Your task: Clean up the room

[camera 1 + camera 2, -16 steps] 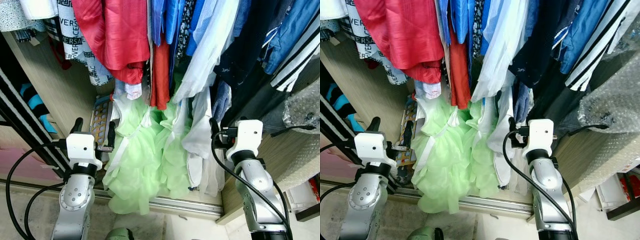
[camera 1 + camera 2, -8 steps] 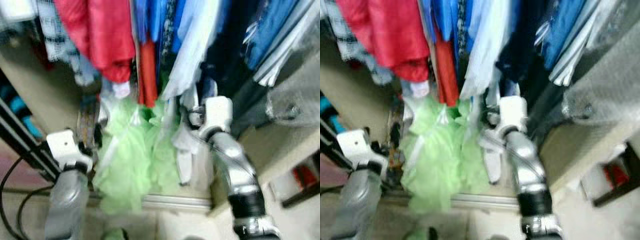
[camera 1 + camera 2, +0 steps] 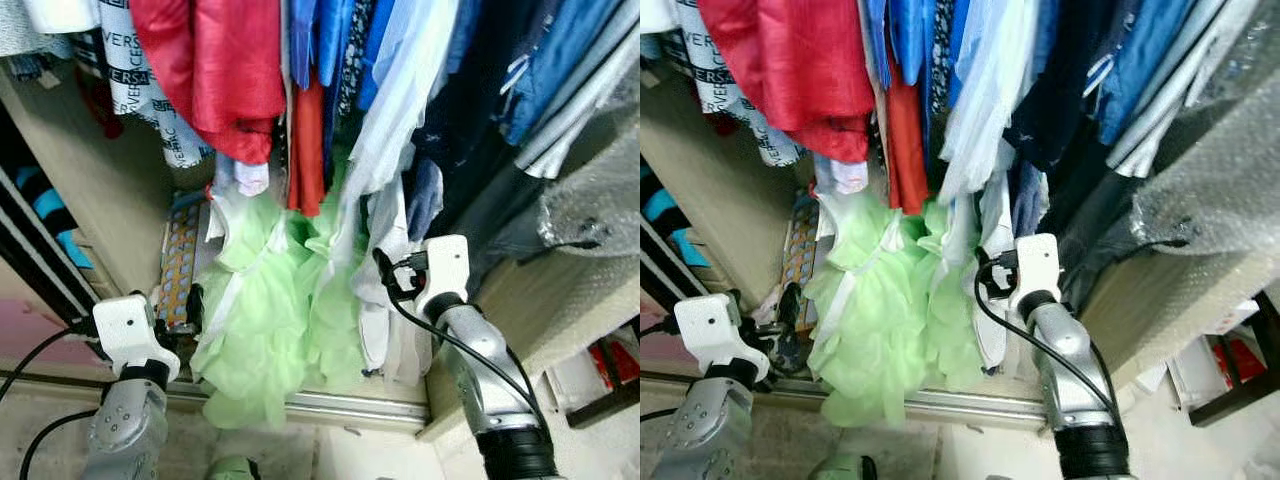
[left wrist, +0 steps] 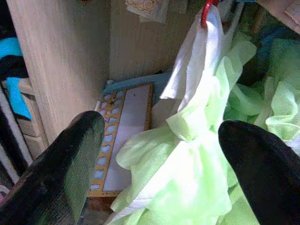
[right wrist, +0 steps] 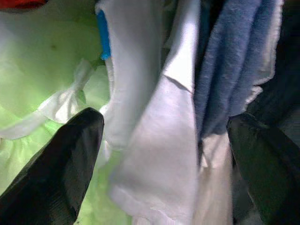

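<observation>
An open closet holds hanging clothes: red garments (image 3: pixel 235 70), blue shirts (image 3: pixel 340 40) and a pale green ruffled dress (image 3: pixel 265 320) that reaches the floor track. My left gripper (image 4: pixel 159 154) is open, low at the closet's left, its fingers spread in front of the green dress (image 4: pixel 187 168). My right gripper (image 5: pixel 164 154) is open too, close up against a hanging white garment (image 5: pixel 154 140) and a blue-grey cloth (image 5: pixel 229 79), right of the green dress. Neither gripper holds anything.
A patterned board (image 3: pixel 180 265) lies flat beside the wooden side wall (image 3: pixel 110 190) inside the closet. The metal door track (image 3: pixel 340 405) runs along the floor. Bubble wrap (image 3: pixel 600 190) lies on a wooden ledge at the right. A black-and-white printed garment (image 3: pixel 145 80) hangs at the left.
The view blurred and shifted as the camera moved. My right gripper has moved left, closer to the white garment. My left gripper now sits lower and further left.
</observation>
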Robot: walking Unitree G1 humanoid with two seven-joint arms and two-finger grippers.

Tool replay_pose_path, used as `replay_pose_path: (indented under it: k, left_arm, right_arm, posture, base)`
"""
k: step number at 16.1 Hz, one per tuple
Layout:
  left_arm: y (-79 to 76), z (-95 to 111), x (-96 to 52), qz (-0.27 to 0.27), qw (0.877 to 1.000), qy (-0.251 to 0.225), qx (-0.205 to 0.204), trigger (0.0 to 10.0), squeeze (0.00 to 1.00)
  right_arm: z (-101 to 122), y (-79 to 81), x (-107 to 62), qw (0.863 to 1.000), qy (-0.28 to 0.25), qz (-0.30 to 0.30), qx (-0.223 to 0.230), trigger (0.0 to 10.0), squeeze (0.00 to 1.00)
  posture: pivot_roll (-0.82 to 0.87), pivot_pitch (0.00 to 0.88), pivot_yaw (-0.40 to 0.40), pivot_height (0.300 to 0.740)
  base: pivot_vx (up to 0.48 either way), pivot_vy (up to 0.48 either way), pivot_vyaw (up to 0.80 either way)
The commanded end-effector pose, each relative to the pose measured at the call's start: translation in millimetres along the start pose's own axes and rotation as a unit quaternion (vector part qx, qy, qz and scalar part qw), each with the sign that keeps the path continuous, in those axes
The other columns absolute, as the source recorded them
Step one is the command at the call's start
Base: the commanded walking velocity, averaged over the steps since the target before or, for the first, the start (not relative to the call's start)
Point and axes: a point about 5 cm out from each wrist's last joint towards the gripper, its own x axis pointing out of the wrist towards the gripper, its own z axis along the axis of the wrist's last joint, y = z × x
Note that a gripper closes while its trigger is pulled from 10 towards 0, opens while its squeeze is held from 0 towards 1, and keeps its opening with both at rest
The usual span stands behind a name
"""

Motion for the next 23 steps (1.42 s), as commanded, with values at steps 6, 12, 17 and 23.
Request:
replay_pose_path:
  k: [6,12,17,23]
  left_arm:
    - [-13.6,16,21.0,-0.034,0.999,-0.002,-0.012,10.0,0.00]
    - [-34.0,51,40.0,-0.078,0.996,-0.054,0.001,10.0,0.00]
    - [-34.8,42,44.9,-0.086,0.995,-0.041,0.003,10.0,0.00]
    - [-16.8,11,33.9,-0.049,0.999,0.007,-0.011,10.0,0.00]
  right_arm:
    - [17,8.2,13.7,0.999,-0.039,0.016,-0.032,10.0,0.00]
    - [39,29.9,31.6,0.992,-0.086,0.054,-0.075,10.0,0.00]
    - [28,26.0,33.9,0.995,-0.070,0.042,-0.065,10.0,0.00]
    - [14,20.1,33.0,0.998,-0.048,0.021,-0.020,10.0,0.00]
  posture:
    - [-0.03,0.000,-0.029,0.740]
    - [-0.05,0.000,-0.012,0.740]
    - [-0.03,0.000,-0.073,0.740]
    - [-0.03,0.000,-0.043,0.740]
  base:
    - [0.000,0.000,0.80]
    - [0.000,0.000,0.80]
    - [0.000,0.000,0.80]
    - [0.000,0.000,0.80]
